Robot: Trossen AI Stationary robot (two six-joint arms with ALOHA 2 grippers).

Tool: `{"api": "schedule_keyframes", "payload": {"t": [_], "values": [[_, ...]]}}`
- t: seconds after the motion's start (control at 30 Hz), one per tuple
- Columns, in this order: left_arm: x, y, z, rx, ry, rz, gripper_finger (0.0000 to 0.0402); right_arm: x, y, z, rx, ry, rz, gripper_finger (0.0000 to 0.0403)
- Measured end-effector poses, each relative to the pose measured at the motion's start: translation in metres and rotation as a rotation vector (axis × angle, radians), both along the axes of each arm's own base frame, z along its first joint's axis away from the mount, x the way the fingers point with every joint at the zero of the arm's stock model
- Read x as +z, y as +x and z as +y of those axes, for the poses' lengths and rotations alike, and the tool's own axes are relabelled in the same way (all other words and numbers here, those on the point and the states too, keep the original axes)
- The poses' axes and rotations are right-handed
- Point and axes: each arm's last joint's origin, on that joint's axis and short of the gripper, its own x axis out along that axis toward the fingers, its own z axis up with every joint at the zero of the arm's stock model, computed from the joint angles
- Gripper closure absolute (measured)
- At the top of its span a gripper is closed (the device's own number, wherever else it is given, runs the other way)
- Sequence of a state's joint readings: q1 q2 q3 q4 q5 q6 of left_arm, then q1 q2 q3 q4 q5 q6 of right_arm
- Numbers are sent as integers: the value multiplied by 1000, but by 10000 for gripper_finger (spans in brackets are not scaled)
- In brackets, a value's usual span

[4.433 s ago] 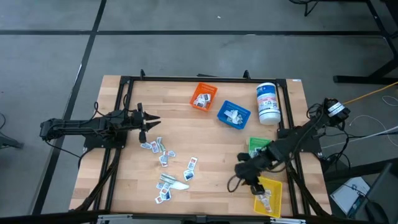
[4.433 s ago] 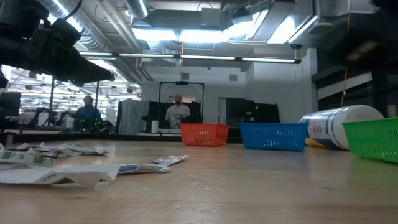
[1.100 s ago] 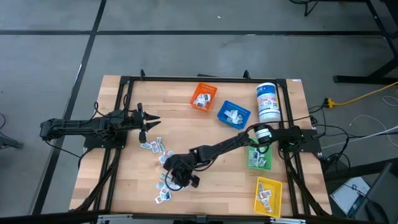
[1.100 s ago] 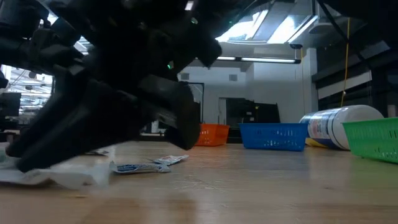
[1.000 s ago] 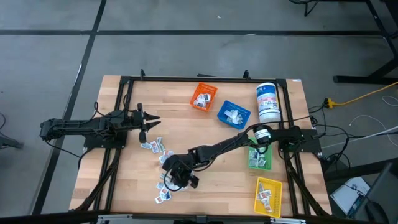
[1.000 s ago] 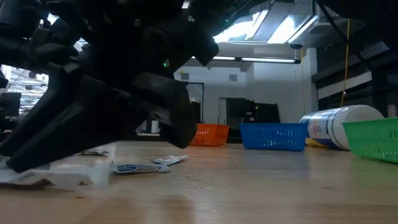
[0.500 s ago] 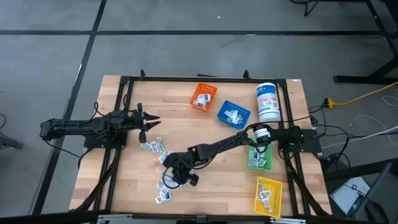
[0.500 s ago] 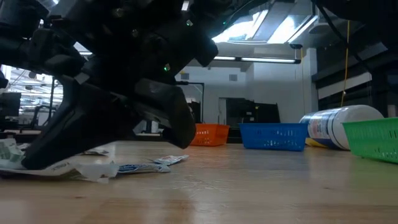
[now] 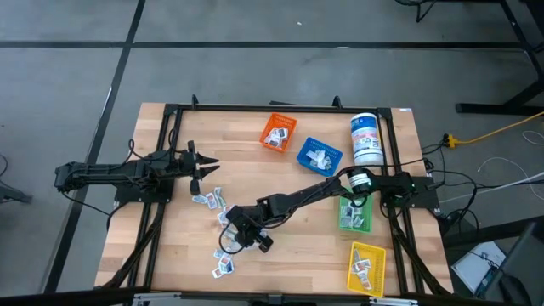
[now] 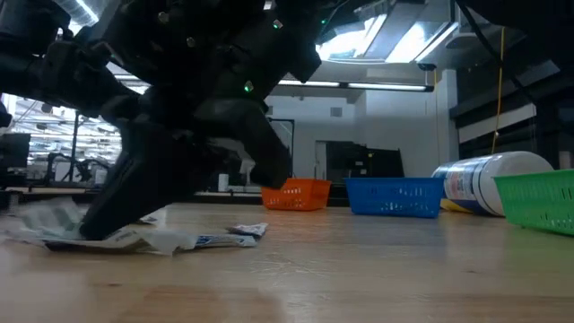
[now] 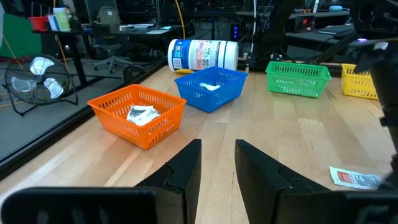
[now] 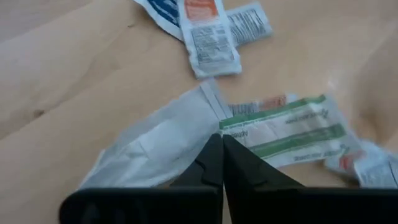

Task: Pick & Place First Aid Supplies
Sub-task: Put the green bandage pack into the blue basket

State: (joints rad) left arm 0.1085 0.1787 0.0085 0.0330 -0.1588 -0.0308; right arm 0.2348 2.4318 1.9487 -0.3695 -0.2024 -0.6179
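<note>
First aid supplies (image 9: 223, 223): small flat packets scattered on the wooden table (image 9: 280, 187), mostly in its near-left part; others lie in the orange bin (image 9: 277, 132), blue bin (image 9: 319, 156), green bin (image 9: 354, 212) and yellow bin (image 9: 366, 265). Right gripper (image 9: 234, 240): reached across to the scattered group, fingers pressed together on the edge of a white packet with green stripes (image 12: 283, 132), beside a plain white packet (image 12: 155, 146); a red-printed packet (image 12: 208, 34) lies just beyond. Left gripper (image 9: 206, 164): held above the table's left side, fingers apart, holding nothing. White canister (image 9: 366, 141): lying near the far right corner, beside the blue bin.
</note>
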Motion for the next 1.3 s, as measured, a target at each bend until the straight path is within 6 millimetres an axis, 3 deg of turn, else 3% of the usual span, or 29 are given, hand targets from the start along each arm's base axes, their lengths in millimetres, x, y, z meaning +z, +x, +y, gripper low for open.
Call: {"api": "schedule_keyframes", "payload": {"t": [0.33, 0.5, 1.07, 1.3], "values": [[0, 0, 0, 0, 0, 1, 309, 23, -3, -7, -63, 44, 3, 401], [0, 0, 0, 1, 0, -1, 310, 34, -16, -10, -63, 37, 28, 401], [0, 0, 0, 0, 0, 1, 309, 32, -118, -40, -275, -88, -87, 402], [0, 0, 0, 0, 0, 0, 310, 38, -160, -58, -410, -222, -122, 402]]}}
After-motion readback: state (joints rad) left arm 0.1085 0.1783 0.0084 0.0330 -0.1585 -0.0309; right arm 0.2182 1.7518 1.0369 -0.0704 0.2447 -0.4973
